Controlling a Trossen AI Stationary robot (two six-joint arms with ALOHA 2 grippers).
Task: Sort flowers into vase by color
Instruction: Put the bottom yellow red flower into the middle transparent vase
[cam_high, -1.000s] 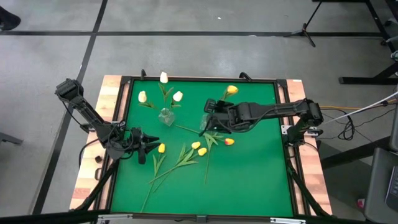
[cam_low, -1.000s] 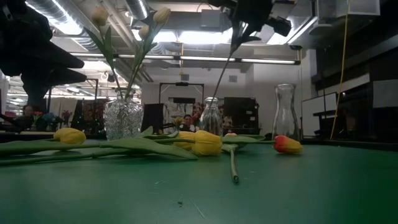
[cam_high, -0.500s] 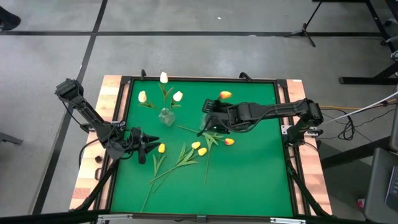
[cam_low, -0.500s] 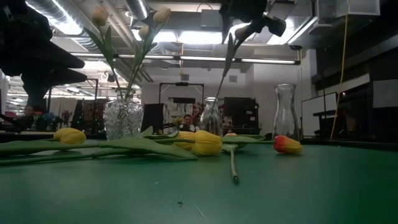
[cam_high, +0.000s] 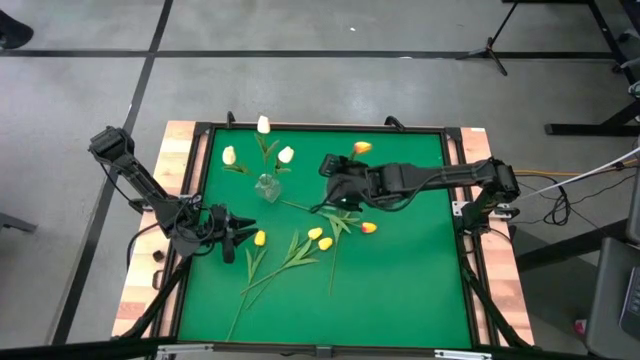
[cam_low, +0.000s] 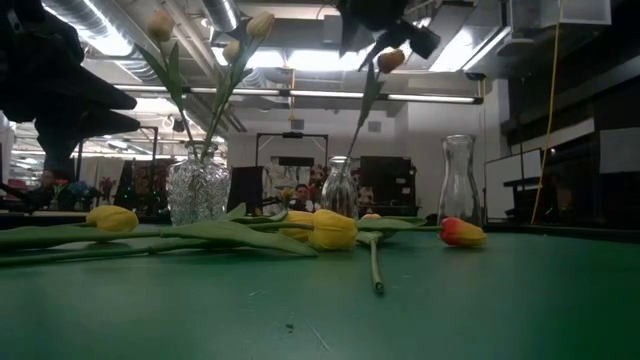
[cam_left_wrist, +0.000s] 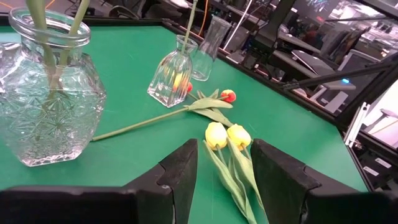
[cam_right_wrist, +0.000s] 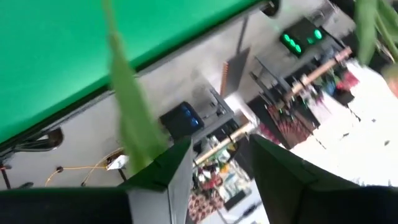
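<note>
Though not yet sorted, loose tulips (cam_high: 320, 238): lying flat on the green surface (cam_high: 400, 290) in front of the cut-glass vase (cam_high: 267, 187); three yellow heads, two orange.
Left gripper (cam_left_wrist: 224, 155): open and empty, low over the surface, in front of and left of the cut-glass vase, aimed at two yellow heads; waiting.
White tulips (cam_high: 264, 124): three, already standing in the cut-glass vase.
Narrow vase (cam_low: 339, 187): just right of the cut-glass vase, now with a green stem in it.
Right gripper (cam_right_wrist: 221, 146): clamped on that stem a second ago; now spread open and shifted off it, hanging above and right of the cut-glass vase.
Orange tulip (cam_high: 361, 149): freed, head swung a little, leaning right of and beyond the cut-glass vase.
Meaning: probably one placement finished; five loose flowers left, so another pick needed.
</note>
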